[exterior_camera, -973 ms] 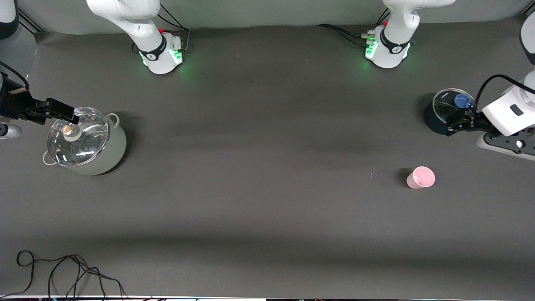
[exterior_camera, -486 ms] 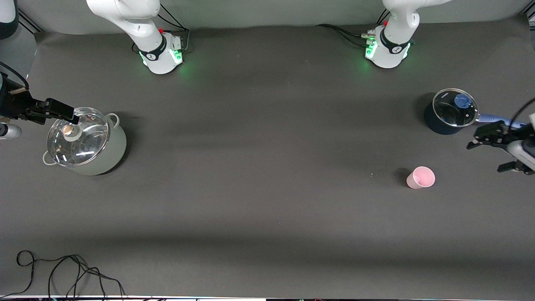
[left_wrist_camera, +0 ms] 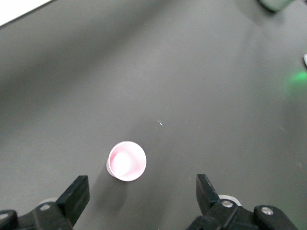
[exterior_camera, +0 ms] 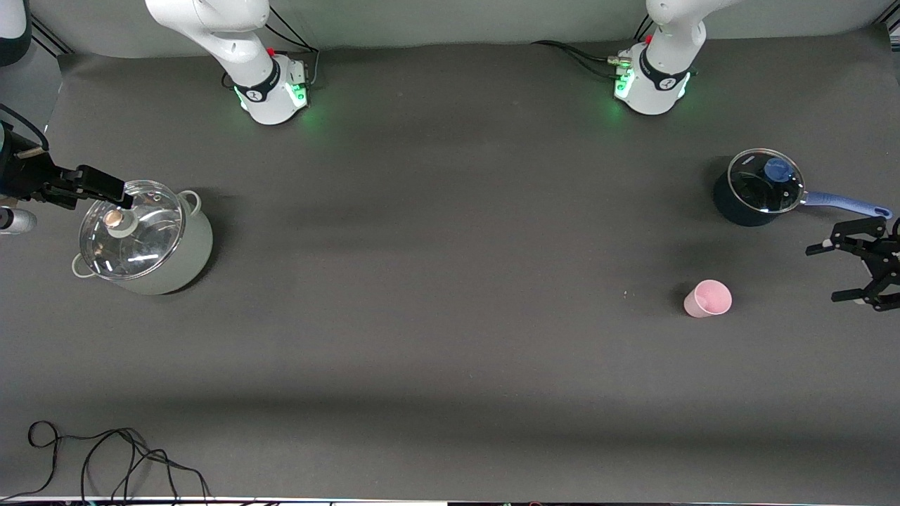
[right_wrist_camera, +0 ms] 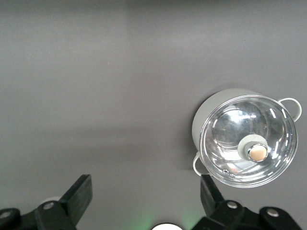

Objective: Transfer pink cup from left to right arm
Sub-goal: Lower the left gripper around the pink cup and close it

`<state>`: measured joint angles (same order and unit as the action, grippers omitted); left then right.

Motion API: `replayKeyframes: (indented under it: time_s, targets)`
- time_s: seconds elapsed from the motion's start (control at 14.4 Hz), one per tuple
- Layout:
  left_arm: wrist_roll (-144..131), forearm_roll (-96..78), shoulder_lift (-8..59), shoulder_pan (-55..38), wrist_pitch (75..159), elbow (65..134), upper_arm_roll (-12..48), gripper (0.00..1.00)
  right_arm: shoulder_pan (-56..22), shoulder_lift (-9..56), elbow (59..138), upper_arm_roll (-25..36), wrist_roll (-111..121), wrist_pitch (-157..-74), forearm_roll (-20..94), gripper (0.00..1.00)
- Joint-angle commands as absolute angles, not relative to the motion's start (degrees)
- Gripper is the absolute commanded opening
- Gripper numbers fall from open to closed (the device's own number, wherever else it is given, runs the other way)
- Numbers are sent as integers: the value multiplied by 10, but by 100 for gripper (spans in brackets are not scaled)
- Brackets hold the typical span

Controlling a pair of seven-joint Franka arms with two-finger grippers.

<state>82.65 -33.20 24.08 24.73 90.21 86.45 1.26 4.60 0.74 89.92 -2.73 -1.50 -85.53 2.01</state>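
The pink cup (exterior_camera: 708, 298) stands upright on the dark table toward the left arm's end, nearer to the front camera than the blue saucepan. My left gripper (exterior_camera: 828, 273) is open and empty, held in the air beside the cup at the table's left-arm end, apart from it. In the left wrist view the cup (left_wrist_camera: 126, 161) shows its open mouth, just ahead of the spread left gripper (left_wrist_camera: 142, 194). My right gripper (exterior_camera: 116, 188) is over the rim of the lidded grey pot, open and empty. It also shows in the right wrist view (right_wrist_camera: 146, 194).
A grey pot with a glass lid (exterior_camera: 144, 239) stands at the right arm's end and shows in the right wrist view (right_wrist_camera: 247, 139). A dark blue saucepan with a glass lid (exterior_camera: 759, 190) stands at the left arm's end. Loose black cables (exterior_camera: 105, 457) lie at the near edge.
My left gripper has swung away from the blue saucepan toward the front camera and now faces the cup with jaws spread. The right arm and the cup have not moved.
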Motion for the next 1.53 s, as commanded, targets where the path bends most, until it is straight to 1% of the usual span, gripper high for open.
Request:
replayKeyframes:
  time_s: [0.0,0.28,0.49,0.83,0.97,1.18,1.46]
  targets:
    - [922,-357,285,270,882,850,19,99,53,15,885,-29,-2,-846,29,100]
    - [1067,-424,352,305,880,853,19,99,53,15,884,-29,-2,-846,29,100]
    - [1192,-483,393,325,883,875,19,99,52,16,884,-29,-2,-847,29,100]
    - [1355,-532,454,337,899,885,18,99,53,16,884,-29,-2,-847,29,100]
    - [1410,-550,471,348,924,900,18,99,52,16,885,-29,-2,-846,29,100]
    - [1483,-590,509,348,933,903,18,99,53,16,885,-29,-1,-846,29,100]
    - [1500,-598,516,347,962,930,20,99,52,15,885,-29,-2,-847,29,100]
